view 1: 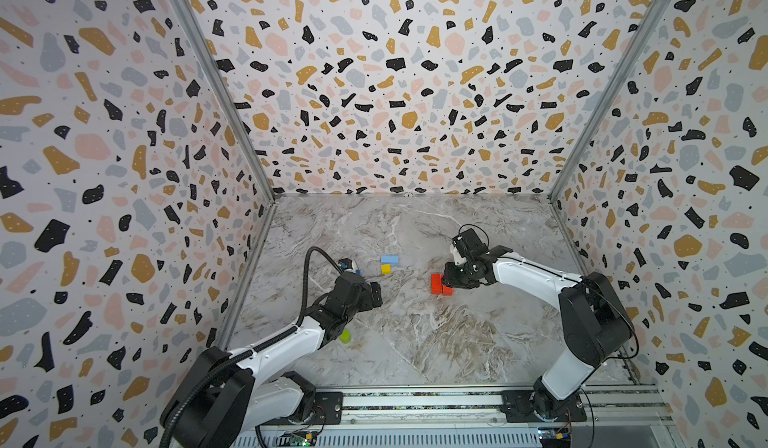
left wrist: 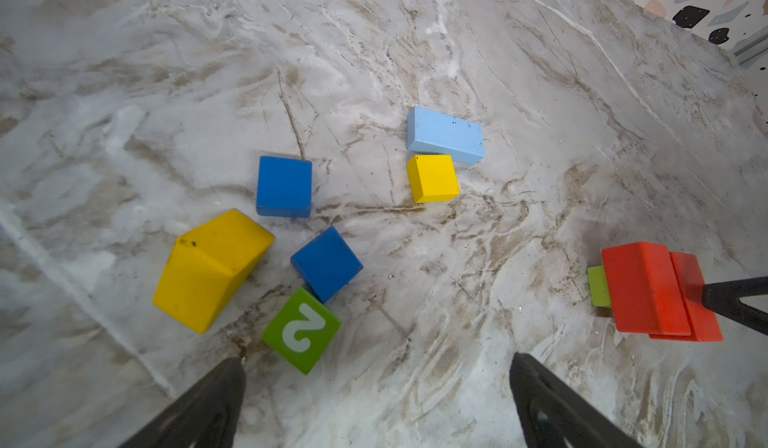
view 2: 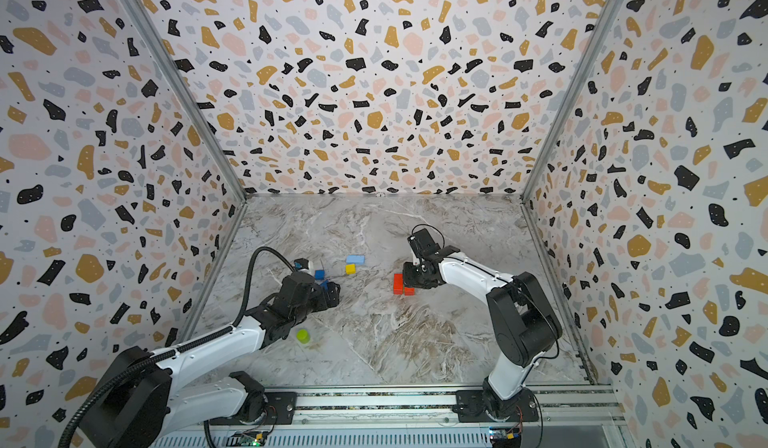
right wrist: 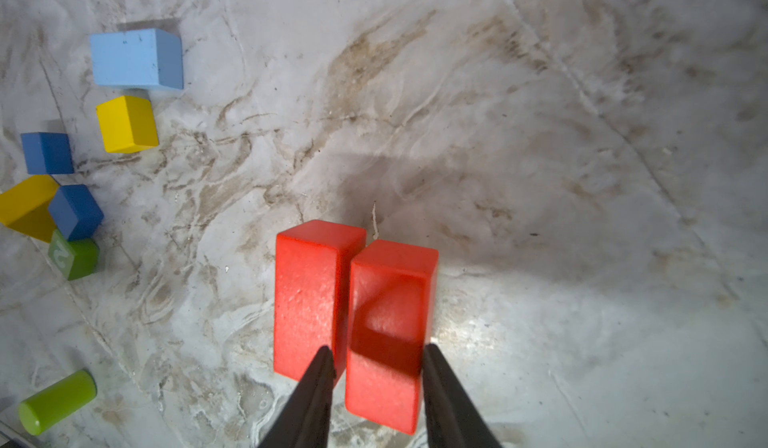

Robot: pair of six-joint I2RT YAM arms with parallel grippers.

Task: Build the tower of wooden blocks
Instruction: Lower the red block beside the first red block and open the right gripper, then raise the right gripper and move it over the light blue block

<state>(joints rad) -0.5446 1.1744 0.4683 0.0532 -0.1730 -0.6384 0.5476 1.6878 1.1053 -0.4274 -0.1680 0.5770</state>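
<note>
Right wrist view has the right gripper (right wrist: pixel 376 354) seemingly pinching one red bar (right wrist: pixel 390 300) that is raised off the surface (right wrist: pixel 540 176) between its fingers, with the second red bar (right wrist: pixel 309 292) touching it just outside one finger, so a lift could drag or tip that neighbour; the left gripper (left wrist: pixel 376 360) hangs spread wide.
</note>
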